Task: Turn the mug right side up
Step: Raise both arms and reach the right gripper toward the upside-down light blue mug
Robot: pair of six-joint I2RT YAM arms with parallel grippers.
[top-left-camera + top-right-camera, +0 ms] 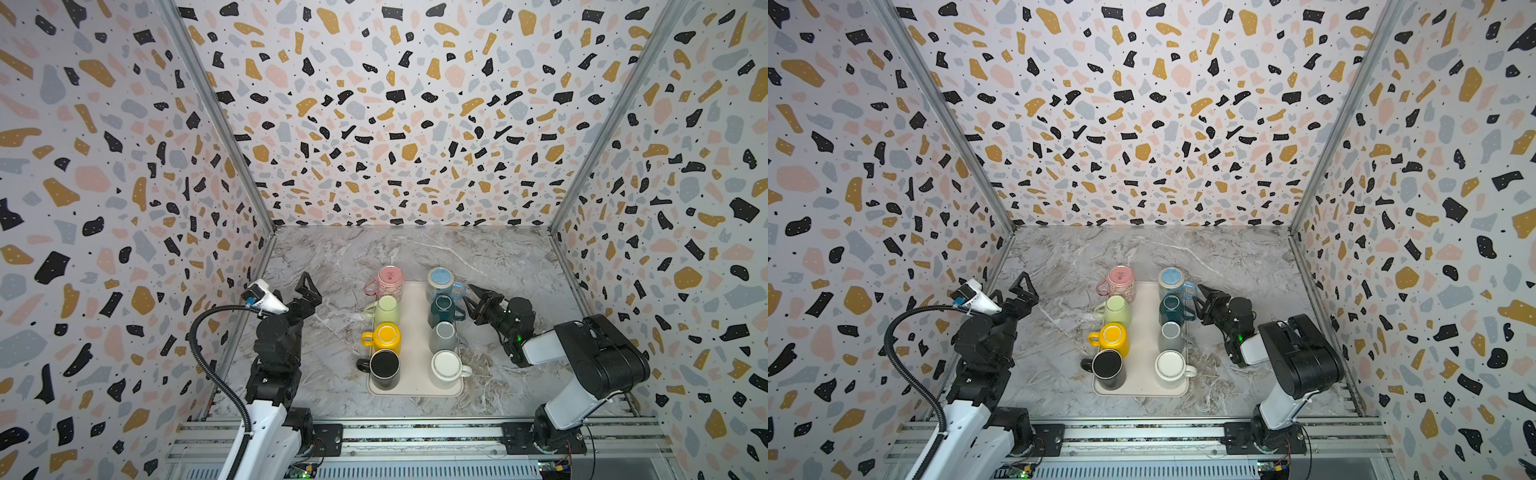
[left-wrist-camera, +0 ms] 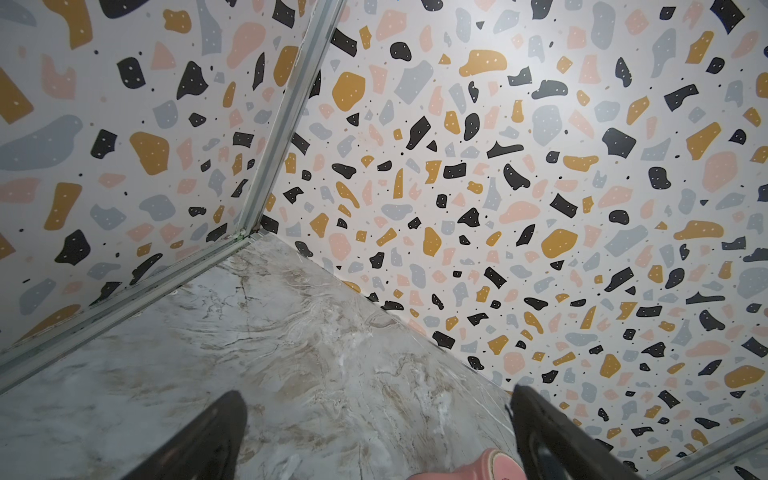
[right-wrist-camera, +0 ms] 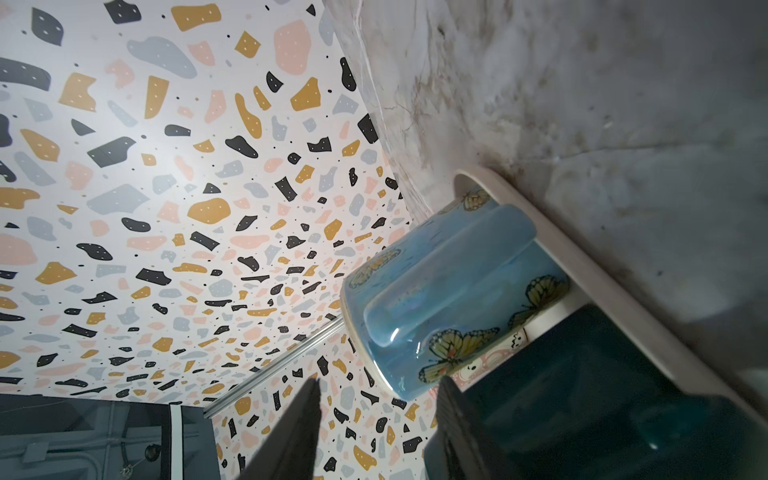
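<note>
— Mugs are filling the tray in two rows. Which one are the right jaws pointing at?
— They are pointing at the blue mug. It is standing in the far right corner of the tray, and its handle is facing the right arm.
— Is it sitting upside down?
— In both top views a flat, ringed bottom seems to be facing up, so I am thinking yes.
— Are the right jaws pinching something?
— No. They are standing partly spread, and in the right wrist view part of the blue mug and wall are showing between them. They are hovering just beside the handle. Whether they are touching it, I cannot tell. One finger is covering part of the teal mug, the next one in that row.
— What is the left arm doing?
— It is hanging over the bench, left of the tray. The left jaws are standing spread wide and are holding nothing. In the left wrist view the pink mug is showing just beside one of their fingers.
</note>
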